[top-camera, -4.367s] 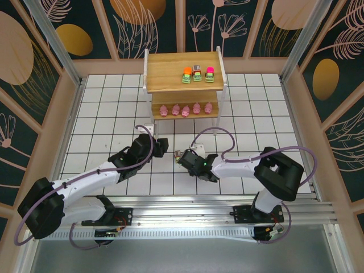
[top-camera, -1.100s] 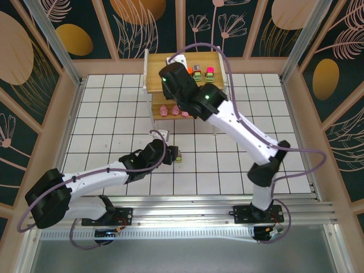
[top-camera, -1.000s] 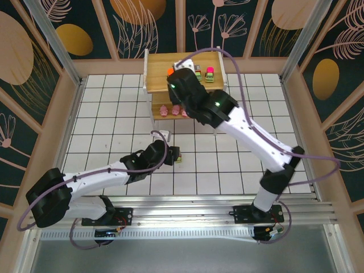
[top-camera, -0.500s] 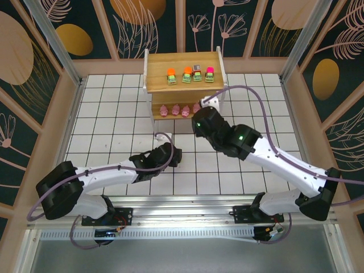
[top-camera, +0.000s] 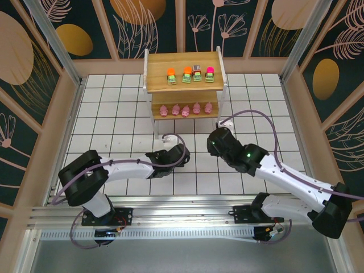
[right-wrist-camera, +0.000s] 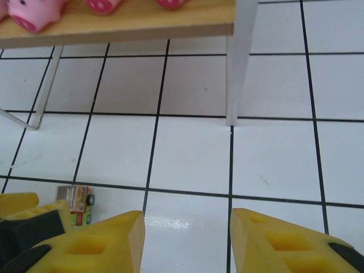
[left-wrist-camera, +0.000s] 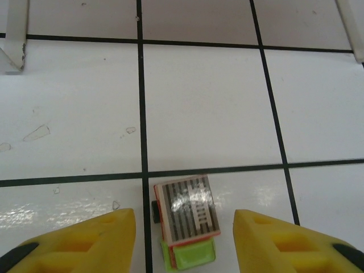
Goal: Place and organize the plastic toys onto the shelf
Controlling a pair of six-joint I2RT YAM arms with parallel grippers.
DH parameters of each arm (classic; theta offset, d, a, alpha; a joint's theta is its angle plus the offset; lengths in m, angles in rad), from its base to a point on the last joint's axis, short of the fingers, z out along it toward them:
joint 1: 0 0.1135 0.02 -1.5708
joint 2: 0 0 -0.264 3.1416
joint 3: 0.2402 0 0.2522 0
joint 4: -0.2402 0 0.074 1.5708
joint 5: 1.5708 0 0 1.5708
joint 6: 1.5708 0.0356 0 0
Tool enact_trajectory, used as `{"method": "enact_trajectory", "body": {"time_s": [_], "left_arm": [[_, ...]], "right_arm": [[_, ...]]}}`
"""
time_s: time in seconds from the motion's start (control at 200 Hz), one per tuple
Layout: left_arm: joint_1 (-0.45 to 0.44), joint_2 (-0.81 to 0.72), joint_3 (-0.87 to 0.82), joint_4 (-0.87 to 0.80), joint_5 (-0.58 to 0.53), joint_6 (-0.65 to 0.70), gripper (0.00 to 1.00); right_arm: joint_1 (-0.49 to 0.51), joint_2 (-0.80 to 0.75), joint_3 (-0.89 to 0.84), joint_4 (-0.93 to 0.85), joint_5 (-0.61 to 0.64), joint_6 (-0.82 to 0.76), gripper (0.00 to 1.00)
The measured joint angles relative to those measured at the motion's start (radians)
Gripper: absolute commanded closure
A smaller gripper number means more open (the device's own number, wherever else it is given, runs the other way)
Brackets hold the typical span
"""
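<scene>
Straddling the last car [left-wrist-camera: 186, 219], left jaws parted. Right jaws parted, empty. Next: clench, carry to shelf [top-camera: 165, 62].

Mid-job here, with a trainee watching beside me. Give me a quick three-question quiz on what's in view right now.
1. How many toy vehicles stand on the shelf's top tier?
2. True or false: the left gripper is touching the striped-top vehicle on the floor.
3. The pink pigs sit on: A) the top tier, B) the lower tier, C) the floor.
Key: 1) four; 2) false, there are gaps on both sides; 3) B.
</scene>
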Motion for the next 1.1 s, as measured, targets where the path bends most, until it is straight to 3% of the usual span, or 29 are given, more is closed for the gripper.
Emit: {"method": "enact_trajectory", "body": {"time_s": [0.37, 1.096], "left_arm": [[-0.005, 0.079, 0.051, -0.04, -0.036, -0.054, 0.55], [-0.005, 0.146, 0.067, -0.066, -0.058, -0.104, 0.66]], "right_arm": [[-0.052, -0.055, -0.121, 0.057, -0.061, 0.018, 0.56], [-0.072, -0.06, -0.173, 0.121, -0.115, 0.018, 0.58]]}}
